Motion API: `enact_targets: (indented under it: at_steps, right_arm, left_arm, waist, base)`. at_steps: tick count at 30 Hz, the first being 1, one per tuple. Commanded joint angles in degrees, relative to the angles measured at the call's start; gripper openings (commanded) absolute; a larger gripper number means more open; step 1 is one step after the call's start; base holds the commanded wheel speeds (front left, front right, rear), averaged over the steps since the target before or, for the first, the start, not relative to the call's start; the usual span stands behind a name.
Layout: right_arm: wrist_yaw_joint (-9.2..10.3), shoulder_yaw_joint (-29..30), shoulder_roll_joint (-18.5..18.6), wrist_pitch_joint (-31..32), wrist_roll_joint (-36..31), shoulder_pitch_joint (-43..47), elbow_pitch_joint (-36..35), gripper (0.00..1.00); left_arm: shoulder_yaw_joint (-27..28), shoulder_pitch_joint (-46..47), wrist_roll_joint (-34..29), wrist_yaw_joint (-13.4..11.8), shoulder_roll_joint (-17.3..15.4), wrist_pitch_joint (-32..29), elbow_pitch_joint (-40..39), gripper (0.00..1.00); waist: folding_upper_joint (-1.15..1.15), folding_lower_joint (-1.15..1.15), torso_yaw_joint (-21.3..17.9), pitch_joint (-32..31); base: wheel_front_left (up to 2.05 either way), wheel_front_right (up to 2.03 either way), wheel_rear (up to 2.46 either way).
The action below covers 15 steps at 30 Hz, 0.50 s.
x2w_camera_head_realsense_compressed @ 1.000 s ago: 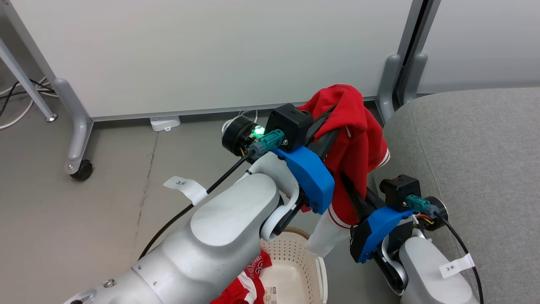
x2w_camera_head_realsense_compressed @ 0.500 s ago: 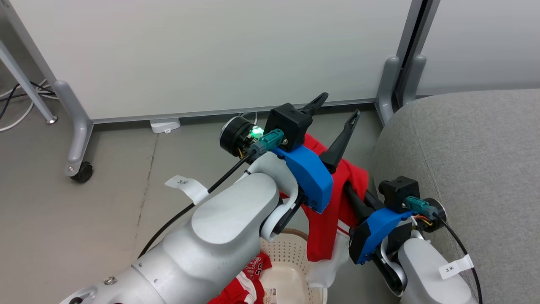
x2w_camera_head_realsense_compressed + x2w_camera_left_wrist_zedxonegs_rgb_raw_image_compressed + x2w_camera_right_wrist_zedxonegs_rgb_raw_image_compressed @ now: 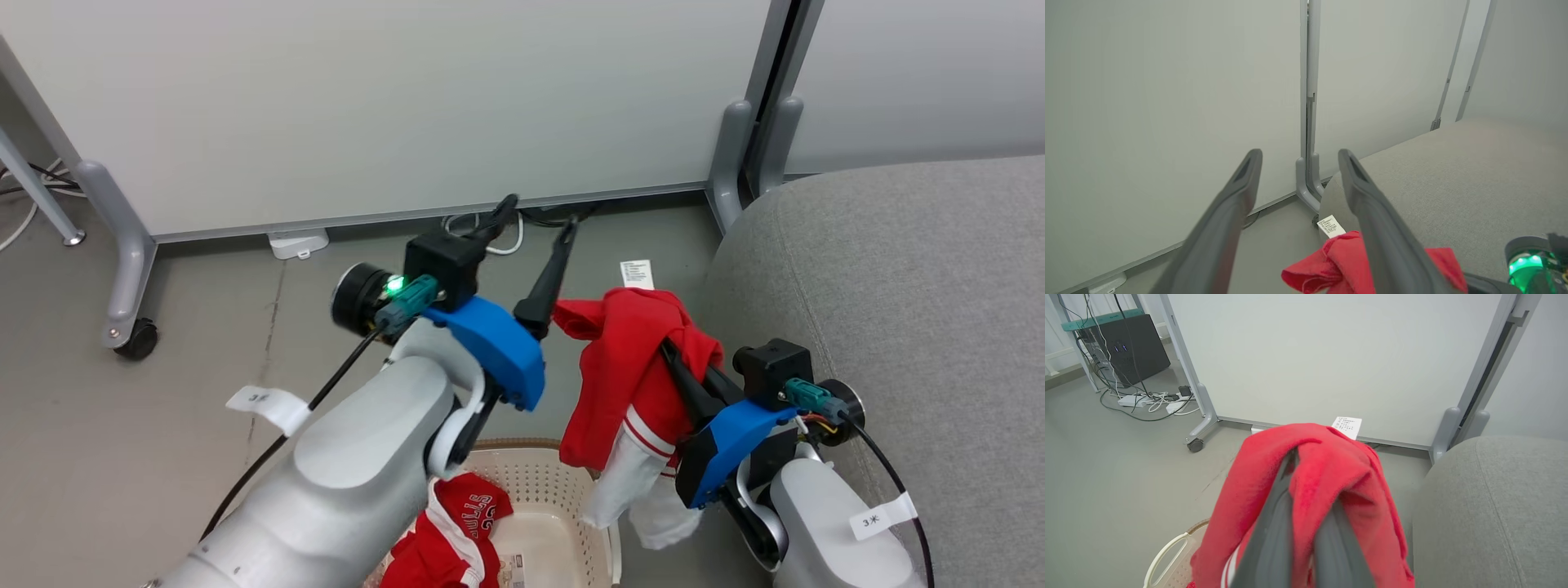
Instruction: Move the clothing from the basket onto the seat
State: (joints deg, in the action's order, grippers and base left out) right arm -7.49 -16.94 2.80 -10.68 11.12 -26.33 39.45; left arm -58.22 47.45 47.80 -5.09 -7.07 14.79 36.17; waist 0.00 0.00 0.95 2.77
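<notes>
Clothing comes as two red pieces. The striped garment [image 3: 629, 367], red with a white cuff edged in red bands, hangs at lower centre of the head view. It is draped over the right gripper [image 3: 679, 369], whose fingers are pressed together on its fabric. A white label [image 3: 638, 273] stands up from its top. Its lower end dangles over the right rim of the basket [image 3: 555, 482], just left of the seat [image 3: 898, 286] and not on it.

The lettered garment [image 3: 461, 531] lies crumpled inside the basket at the bottom edge, partly covered by the pale left forearm [image 3: 359, 457]; its print is too cut off to read. The basket is cropped by the frame's bottom, and the right gripper's fingertips are buried in cloth.

The left gripper [image 3: 539, 214], just left of the striped garment, stands spread wide and holds nothing. Whether its nearer finger brushes the cloth cannot be told.
</notes>
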Motion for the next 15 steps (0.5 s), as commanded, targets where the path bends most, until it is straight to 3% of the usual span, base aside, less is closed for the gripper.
enact_targets:
  at_steps: [1,7,15]
  right_arm:
    - [-0.01,0.20,0.16,-0.39,-0.48,-0.23,-0.59,0.00]
    - [-0.01,-0.85,0.20,-0.39,-0.64,-0.34,-2.73,0.00]
    - [-0.01,-2.43,0.17,0.35,-4.22,2.27,-10.91,0.00]
  left_arm:
    - [1.30,-2.31,-0.63,-0.45,-1.38,0.37,-0.18,1.00]
    - [9.29,-10.25,-5.07,-0.70,-6.56,0.45,-6.53,1.00]
    - [19.31,-22.02,-13.45,-0.44,-11.64,0.47,-17.61,1.00]
  waist:
    - [0.00,0.00,-0.49,0.19]
    - [0.00,0.00,-4.03,1.59]
    - [0.00,0.00,-13.04,3.76]
  base:
    - [0.00,0.00,0.00]
    - [0.00,0.00,0.00]
    - [0.00,0.00,0.00]
